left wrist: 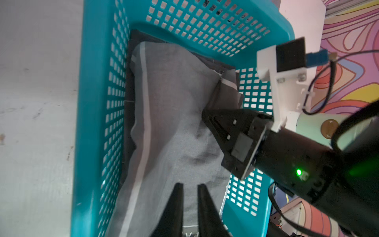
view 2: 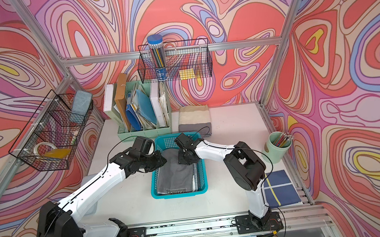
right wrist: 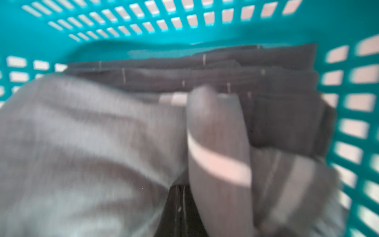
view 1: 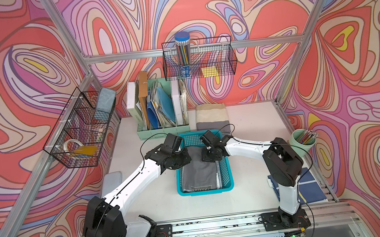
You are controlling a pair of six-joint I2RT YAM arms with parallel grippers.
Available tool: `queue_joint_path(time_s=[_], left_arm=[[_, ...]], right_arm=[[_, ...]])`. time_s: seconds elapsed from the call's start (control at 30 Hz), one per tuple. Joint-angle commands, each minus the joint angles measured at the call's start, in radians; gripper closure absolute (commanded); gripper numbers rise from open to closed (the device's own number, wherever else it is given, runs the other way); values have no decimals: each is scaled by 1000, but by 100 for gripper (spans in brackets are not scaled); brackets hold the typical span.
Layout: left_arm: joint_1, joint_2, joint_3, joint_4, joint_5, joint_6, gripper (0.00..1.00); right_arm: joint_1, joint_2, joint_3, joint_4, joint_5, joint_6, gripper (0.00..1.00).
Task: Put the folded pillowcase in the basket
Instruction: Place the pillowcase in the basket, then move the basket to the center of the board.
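Observation:
The turquoise basket point(view 1: 206, 190) point(view 2: 180, 193) stands mid-table with the folded grey pillowcase point(view 1: 199, 173) point(view 2: 175, 175) lying inside it. My right gripper point(view 1: 208, 156) point(view 2: 185, 159) reaches into the far right part of the basket and is shut on a raised fold of the pillowcase point(right wrist: 217, 133). In the right wrist view its jaws point(right wrist: 181, 190) are pressed together under that fold. My left gripper point(view 1: 185, 159) point(left wrist: 190, 185) hovers over the pillowcase point(left wrist: 174, 112) near the far left wall. Its fingers stand close together with only a narrow slit, and nothing is pinched. Darker folded cloth point(right wrist: 266, 82) lies against the basket wall point(right wrist: 143, 39).
A folded beige-and-grey striped cloth point(view 1: 211, 116) and a green file organizer point(view 1: 161, 127) sit just behind the basket. A green pencil cup point(view 1: 303, 139) and a blue notebook point(view 1: 309, 188) are at the right. Black wire baskets point(view 1: 77, 135) point(view 1: 198, 60) hang on the frame.

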Motion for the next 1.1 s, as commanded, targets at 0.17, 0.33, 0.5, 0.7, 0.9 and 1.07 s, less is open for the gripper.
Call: queue_joint_path(time_s=[0.17,0.33,0.5,0.7,0.9,1.07], left_arm=[[-25,94,-9,69,27,-63,100],[-26,192,-24,69,22,-72,100],[-28,267,-70,119,53,-104,100],[-29,316,-92,89,39,-67,100],[-18,246,-68,-26,-68,24,100],[-15,216,-19,-98,-112,73,100]], right_arm=[[-9,-281,116,-83,193,-40,100],[-75,-318,124,-215,293,-119,83],[-144,-380,46,-259,300,-177,56],[-159,-372,-42,-278,176,-183,51],[-156,-356,-182,-196,21,-135,66],[-125,-340,-236,-147,-61,-119,75]])
